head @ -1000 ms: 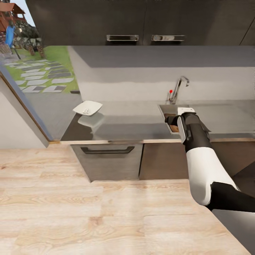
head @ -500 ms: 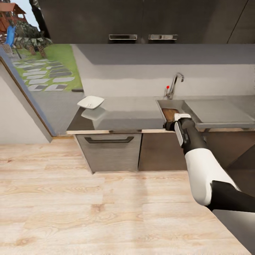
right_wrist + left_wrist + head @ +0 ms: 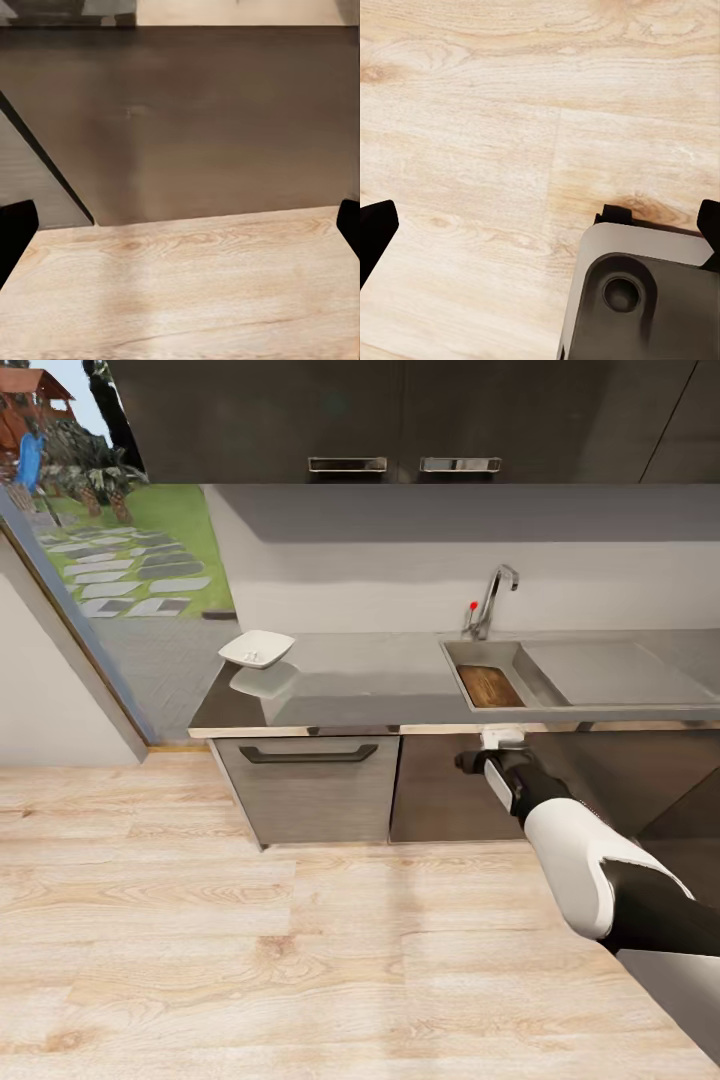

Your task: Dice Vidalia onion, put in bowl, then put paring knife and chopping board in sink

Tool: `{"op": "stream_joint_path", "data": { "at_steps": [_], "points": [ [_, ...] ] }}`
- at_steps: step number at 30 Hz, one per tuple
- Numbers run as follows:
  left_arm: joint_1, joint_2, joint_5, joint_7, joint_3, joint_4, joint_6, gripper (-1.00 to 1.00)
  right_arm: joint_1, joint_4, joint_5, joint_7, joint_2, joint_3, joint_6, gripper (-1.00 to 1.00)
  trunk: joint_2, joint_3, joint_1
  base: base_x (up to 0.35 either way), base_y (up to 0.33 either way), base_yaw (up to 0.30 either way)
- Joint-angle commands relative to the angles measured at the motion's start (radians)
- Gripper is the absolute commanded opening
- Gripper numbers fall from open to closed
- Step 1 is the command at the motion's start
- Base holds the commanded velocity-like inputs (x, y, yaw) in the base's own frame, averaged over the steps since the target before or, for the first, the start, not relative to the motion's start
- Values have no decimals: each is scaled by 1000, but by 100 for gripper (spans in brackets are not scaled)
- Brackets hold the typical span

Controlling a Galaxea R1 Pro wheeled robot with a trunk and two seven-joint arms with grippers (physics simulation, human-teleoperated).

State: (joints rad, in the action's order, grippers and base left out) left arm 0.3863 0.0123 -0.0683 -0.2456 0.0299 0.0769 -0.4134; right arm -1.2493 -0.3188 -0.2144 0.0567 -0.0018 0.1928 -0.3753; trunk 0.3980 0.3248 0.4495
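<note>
Centrally, the chopping board (image 3: 489,685) lies flat in the sink (image 3: 538,682), a small brown wooden rectangle with rounded corners filling the floor of the grey steel basin. A flat drainboard extends from the basin toward my right arm's side. Behind the basin stands the curved chrome faucet (image 3: 492,598), with its red knob (image 3: 473,604) beside its base.

On the bench (image 3: 370,685), a long glossy grey worktop, the bowl (image 3: 257,649) sits near the end by the window (image 3: 95,550), well apart from the sink. It is shallow and white, with a rounded-square rim, and its reflection shows on the bench surface just in front of it. Small pale pieces lie inside; I cannot tell what they are.

Below the bench are a grey drawer front with a dark handle (image 3: 309,755) and dark cabinet doors (image 3: 440,790).

My right hand (image 3: 480,758) hangs below the bench edge, in front of the cabinet door under the sink. In the right wrist view its two dark fingertips (image 3: 16,236) stand wide apart at the frame edges, with nothing between them but cabinet face and floor.

My left hand's fingertips (image 3: 375,236) are likewise spread, empty, over the pale wooden floor (image 3: 510,135), beside part of my grey base (image 3: 645,300).
</note>
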Motion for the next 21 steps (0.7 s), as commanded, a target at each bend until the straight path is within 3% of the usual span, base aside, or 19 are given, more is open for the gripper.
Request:
{"op": "stream_joint_path", "data": {
  "at_steps": [1,5,7,12,13,14,15,21],
  "points": [
    [2,0,-7,3,2,4,-8,100,0,34,-11,-1,-4,5,22,100,2,2,1,0,0,0],
    [2,-2,-7,3,2,4,-8,100,12,235,-10,-3,-38,4,214,100,2,2,1,0,0,0],
    [2,-3,-7,3,2,4,-8,100,58,273,-9,-3,-41,4,302,100,2,2,1,0,0,0],
    [2,11,-7,2,4,3,-9,100,321,297,-12,-3,-30,3,503,100,2,2,1,0,0,0],
    [2,12,-7,2,4,3,-9,100,386,298,-12,-3,-20,3,558,100,2,2,1,0,0,0],
    [2,13,-7,2,4,3,-9,100,408,298,-13,-3,-16,3,576,100,2,2,1,0,0,0],
    [2,13,-7,2,4,3,-9,100,474,298,-14,-3,-4,2,629,100,2,2,1,0,0,0],
    [2,5,-6,2,2,3,-10,100,738,301,-22,-9,54,2,873,100,2,2,1,0,0,0]
  ]
}}
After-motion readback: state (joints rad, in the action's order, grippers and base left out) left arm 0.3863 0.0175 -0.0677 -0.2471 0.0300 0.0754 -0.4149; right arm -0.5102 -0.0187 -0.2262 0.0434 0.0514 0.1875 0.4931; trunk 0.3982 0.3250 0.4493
